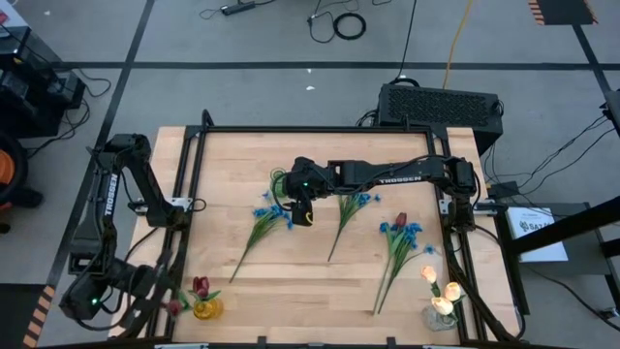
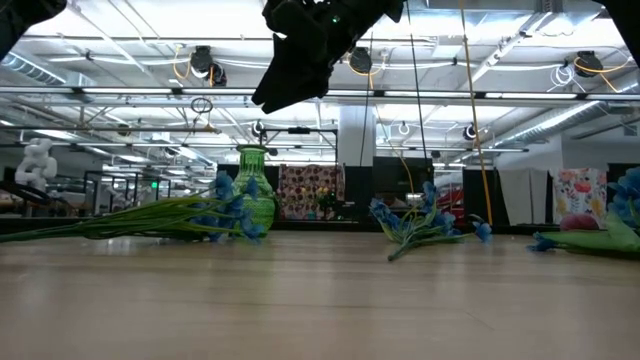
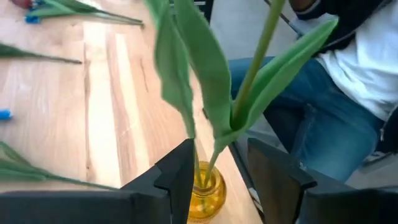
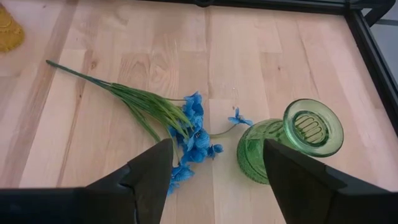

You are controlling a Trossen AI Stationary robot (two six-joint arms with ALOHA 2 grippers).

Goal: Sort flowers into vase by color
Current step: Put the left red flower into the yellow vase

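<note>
Jaws first: the left gripper point(image 3: 217, 171) has its fingers parted with a tulip stem point(image 3: 252, 68) standing between them, not visibly pinched, and the stem already runs down into the yellow vase point(image 3: 205, 196); the right gripper point(image 4: 214, 165) is spread wide and empty, hovering over a blue flower spray point(image 4: 186, 134) right next to the green vase point(image 4: 292, 140); so my read is the left side is finishing a drop-off and the right side is lining up the next pick. For the left, I'd let the fingers widen a bit more and lift straight up along the stem so the long leaves don't snag and tip the vase; for the right, go for the bundled green stems rather than the blossoms, since the heads look soft and floppy, and mind the vase sitting just beside them. Flowers themselves: thin green stems, small clustered blue blossoms; in the high view three blue sprays lie across the middle of the table point(image 1: 320, 291), one at centre-left point(image 1: 263, 221), one at centre point(image 1: 351, 208), one toward the right point(image 1: 402, 242) with a dark red tulip point(image 1: 401, 221) at its top; red tulips point(image 1: 201, 286) stand in the yellow vase at lower left; cream-yellow tulips point(image 1: 438, 286) sit in a vase at lower right; a person in jeans point(image 3: 323, 124) shows in the left wrist view, past the table edge.
</note>
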